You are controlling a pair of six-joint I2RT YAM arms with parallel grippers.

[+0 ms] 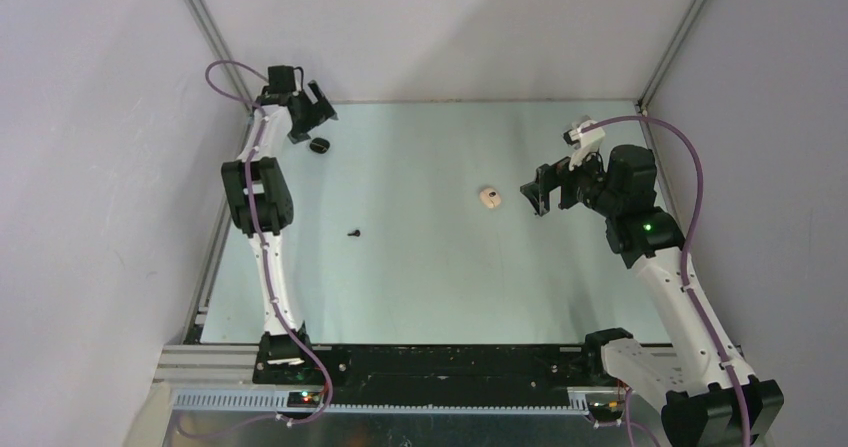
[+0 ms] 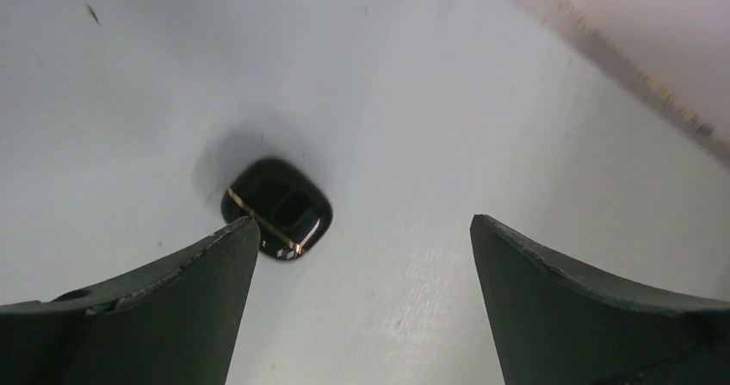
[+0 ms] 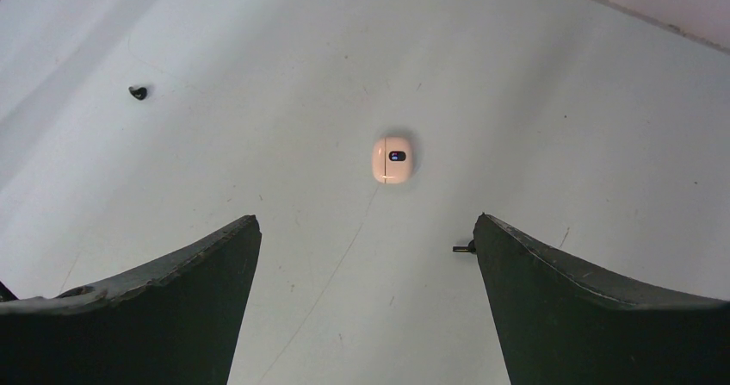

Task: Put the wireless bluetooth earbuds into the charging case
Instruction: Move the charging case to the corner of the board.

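Note:
A glossy black charging case [image 2: 277, 208] with a gold seam line lies on the table at the far left [image 1: 319, 146]. My left gripper [image 2: 363, 221] hovers over it, open and empty, with the case just off its left fingertip [image 2: 232, 239]. A pale pink-white case [image 3: 392, 159] sits mid-table [image 1: 490, 198]. My right gripper [image 3: 366, 219] is open and empty, just to the right of it [image 1: 533, 192]. One black earbud [image 3: 137, 92] lies alone on the table [image 1: 353, 233]. Another black earbud's stem [image 3: 463, 248] pokes out beside my right fingertip [image 3: 495, 234]. No white earbuds show.
The table [image 1: 430, 277] is a pale sheet enclosed by white walls and metal corner posts [image 1: 212, 27]. The left gripper [image 1: 312, 119] is close to the back-left corner. The arm bases and a black rail [image 1: 440, 367] line the near edge.

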